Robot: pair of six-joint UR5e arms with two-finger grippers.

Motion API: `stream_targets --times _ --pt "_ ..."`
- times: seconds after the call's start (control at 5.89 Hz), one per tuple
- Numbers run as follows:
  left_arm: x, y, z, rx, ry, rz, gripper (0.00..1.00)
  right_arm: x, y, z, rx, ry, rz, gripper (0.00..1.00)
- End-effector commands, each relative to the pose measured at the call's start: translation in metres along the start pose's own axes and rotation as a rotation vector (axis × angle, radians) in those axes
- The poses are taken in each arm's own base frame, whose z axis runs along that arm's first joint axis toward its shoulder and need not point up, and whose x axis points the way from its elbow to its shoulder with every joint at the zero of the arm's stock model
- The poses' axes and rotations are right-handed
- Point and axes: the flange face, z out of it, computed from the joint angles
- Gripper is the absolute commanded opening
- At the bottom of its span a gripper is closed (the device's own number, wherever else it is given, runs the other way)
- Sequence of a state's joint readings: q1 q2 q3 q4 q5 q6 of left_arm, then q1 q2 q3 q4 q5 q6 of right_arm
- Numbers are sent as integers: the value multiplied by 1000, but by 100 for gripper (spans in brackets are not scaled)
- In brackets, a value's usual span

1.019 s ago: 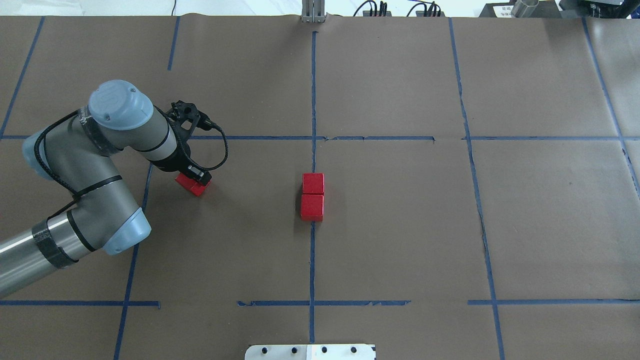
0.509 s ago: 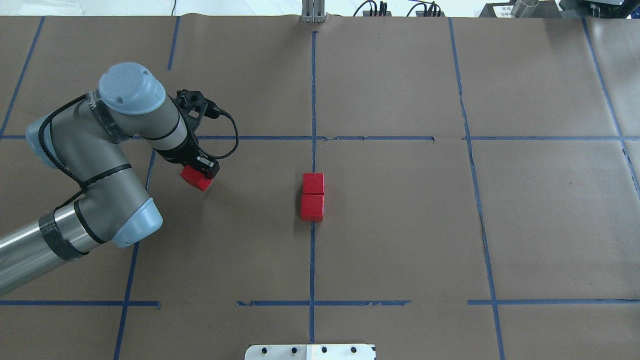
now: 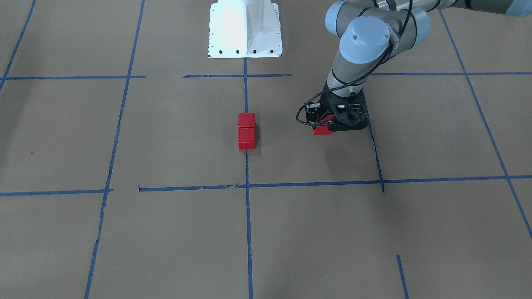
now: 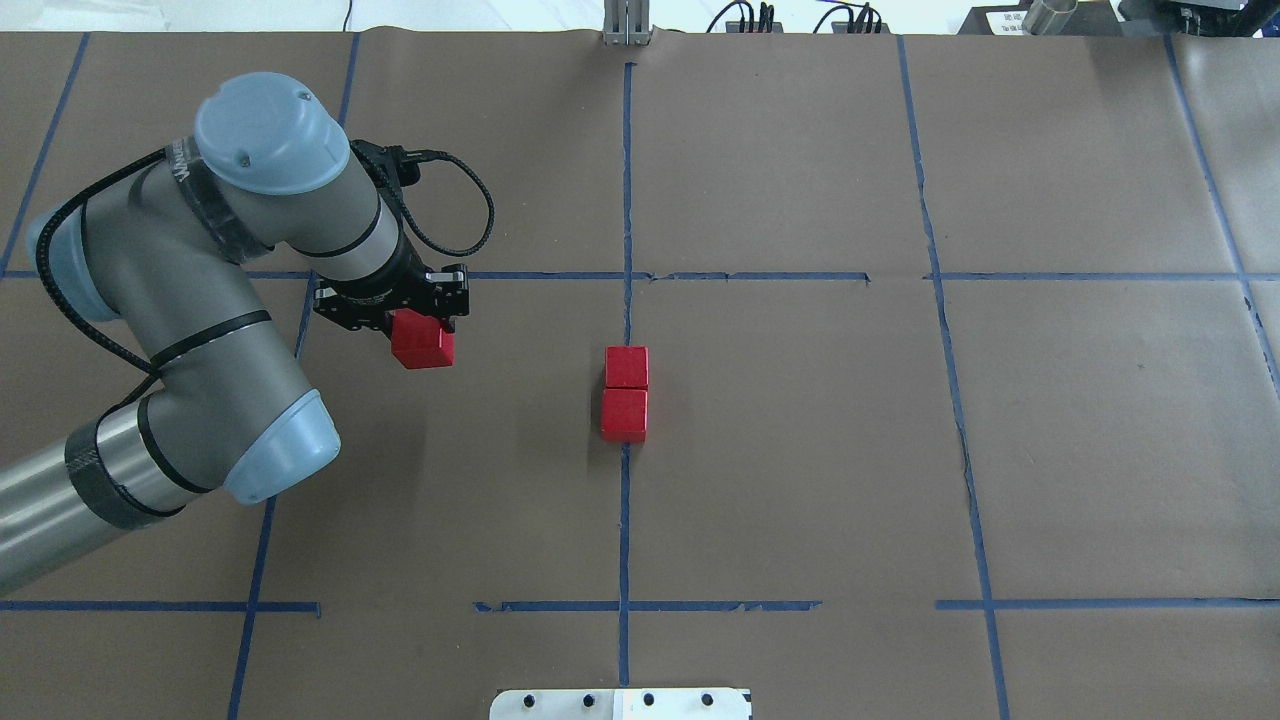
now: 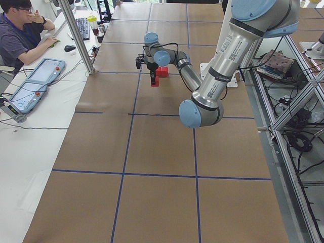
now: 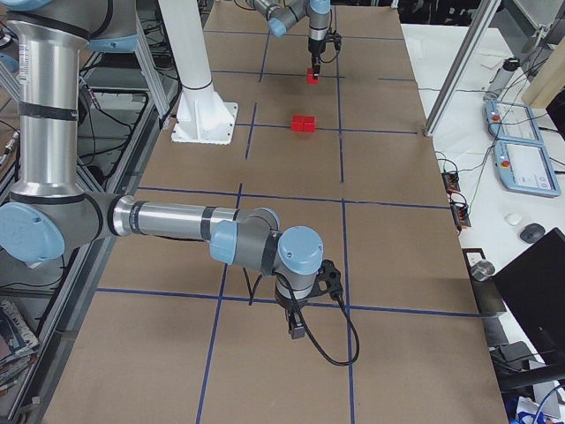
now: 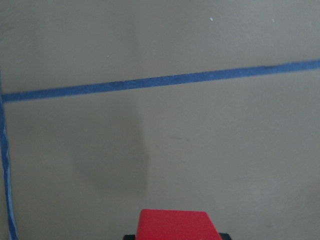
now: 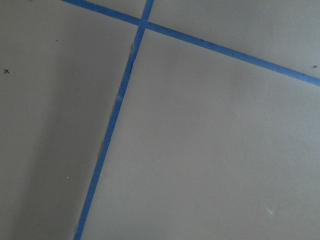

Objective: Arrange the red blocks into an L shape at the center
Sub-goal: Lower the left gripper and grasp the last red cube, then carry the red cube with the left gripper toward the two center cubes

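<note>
Two red blocks sit touching in a short column on the vertical tape line in the center rectangle. They also show in the front view. My left gripper is shut on the third red block and holds it above the paper, well to the left of the pair. The held block fills the bottom edge of the left wrist view. My right gripper shows only in the exterior right view, far from the blocks; I cannot tell whether it is open or shut.
The white robot base stands at the near edge of the table in front of the pair. Blue tape lines split the brown paper into rectangles. An operator sits at a side desk with teach pendants.
My left gripper has lifted the red block off the paper, turned at the wrist and moved it a little right toward the center. The two center blocks have not moved.
</note>
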State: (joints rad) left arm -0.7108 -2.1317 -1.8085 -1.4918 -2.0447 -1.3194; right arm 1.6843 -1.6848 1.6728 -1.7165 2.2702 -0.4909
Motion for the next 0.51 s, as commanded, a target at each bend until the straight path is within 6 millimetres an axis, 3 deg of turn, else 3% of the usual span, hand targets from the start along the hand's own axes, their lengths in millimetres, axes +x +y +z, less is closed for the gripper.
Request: stream_targets --times 0.0,0.34 --pt "7 4 -17 42 44 -542 8 0 1 0 0 0 0 100" --pt "15 5 -15 24 47 -913 8 0 1 0 -1 1 -1 100"
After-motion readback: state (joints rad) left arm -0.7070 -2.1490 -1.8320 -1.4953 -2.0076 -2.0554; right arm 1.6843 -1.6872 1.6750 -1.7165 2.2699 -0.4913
